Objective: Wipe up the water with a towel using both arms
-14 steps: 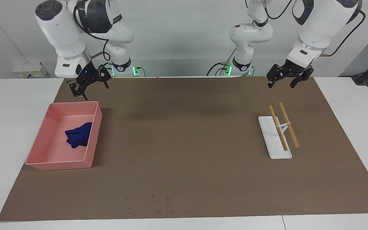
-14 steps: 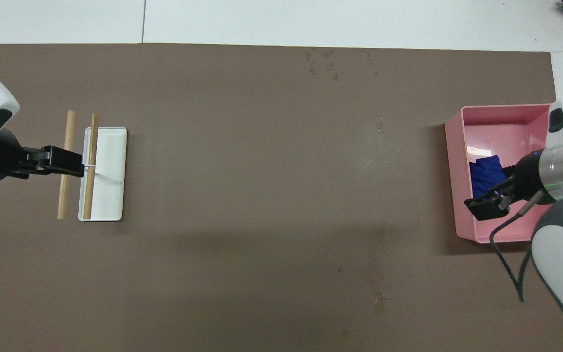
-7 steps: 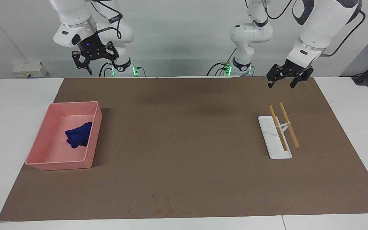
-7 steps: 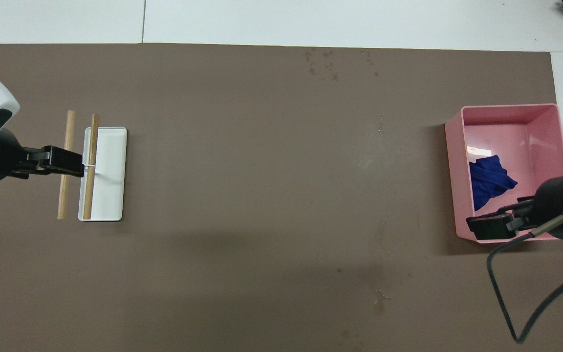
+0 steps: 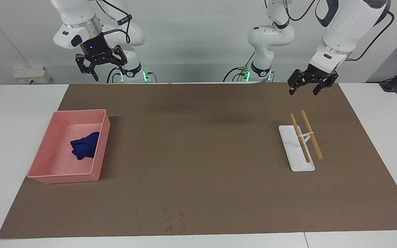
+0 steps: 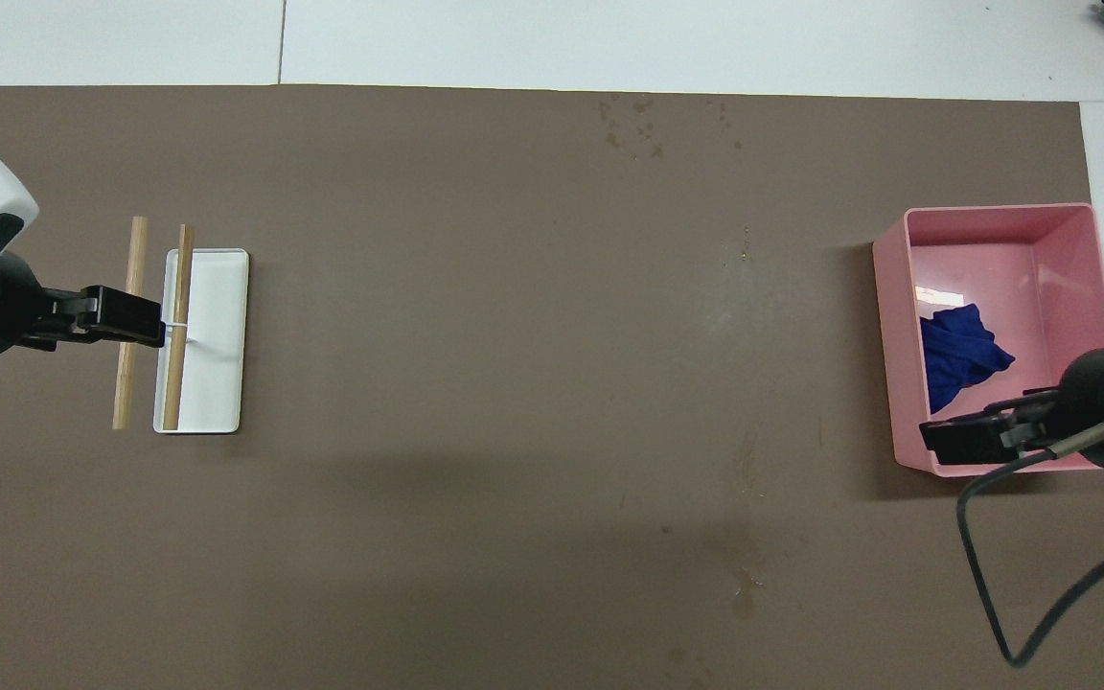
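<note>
at left of facing frame, towel seen crumpled inside pink tray on brown mat. right gripper held high at upper left, above mat edge nearest robots, fingers spread wide, nothing gripped. left gripper hung at upper right, over mat past wooden sticks on white stand, fingers spread, nothing gripped. water noted as faint pale streak mid-mat in overhead frame, toward tray.

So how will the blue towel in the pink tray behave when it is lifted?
The towel lies crumpled in many folds, so it is probably soft and floppy and will hang down when pinched. It looks small and thin, so likely light. It rests beside the pink tray wall, so it may drag against it.
</note>
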Robot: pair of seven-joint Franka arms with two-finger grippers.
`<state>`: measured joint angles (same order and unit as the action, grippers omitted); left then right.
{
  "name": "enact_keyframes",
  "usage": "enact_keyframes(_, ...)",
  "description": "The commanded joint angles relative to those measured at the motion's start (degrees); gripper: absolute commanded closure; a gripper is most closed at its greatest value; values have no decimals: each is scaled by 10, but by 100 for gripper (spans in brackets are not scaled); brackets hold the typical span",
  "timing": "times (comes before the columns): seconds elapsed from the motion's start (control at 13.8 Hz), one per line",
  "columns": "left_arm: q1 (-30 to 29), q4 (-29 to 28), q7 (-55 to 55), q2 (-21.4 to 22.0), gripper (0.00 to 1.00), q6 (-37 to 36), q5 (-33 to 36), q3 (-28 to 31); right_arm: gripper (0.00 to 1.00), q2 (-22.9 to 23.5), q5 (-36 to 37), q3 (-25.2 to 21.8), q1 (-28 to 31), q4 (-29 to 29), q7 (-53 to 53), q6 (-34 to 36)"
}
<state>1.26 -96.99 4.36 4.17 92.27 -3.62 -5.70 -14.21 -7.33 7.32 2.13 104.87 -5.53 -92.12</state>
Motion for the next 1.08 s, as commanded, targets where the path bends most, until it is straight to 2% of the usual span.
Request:
enact_keyframes(0.0,7,4,-5,1,0,-10,13,6,0,43,4,-89,-79,-33,17,9)
enact_keyframes(0.07,7,4,-5,1,0,-10,13,6,0,57,18,-104,-99,-51,18,17)
enact_keyframes(0.22,7,4,-5,1,0,-10,13,6,0,73,47,-100,-104,-67,17,19)
enact_keyframes(0.43,7,4,-5,1,0,-10,13,6,0,82,46,-100,-99,-70,18,19)
enact_keyframes(0.58,7,4,-5,1,0,-10,13,6,0,109,39,-100,-92,-110,18,33)
enact_keyframes(1.01,7,4,-6,1,0,-10,13,6,0,120,20,-90,-65,-116,37,45)
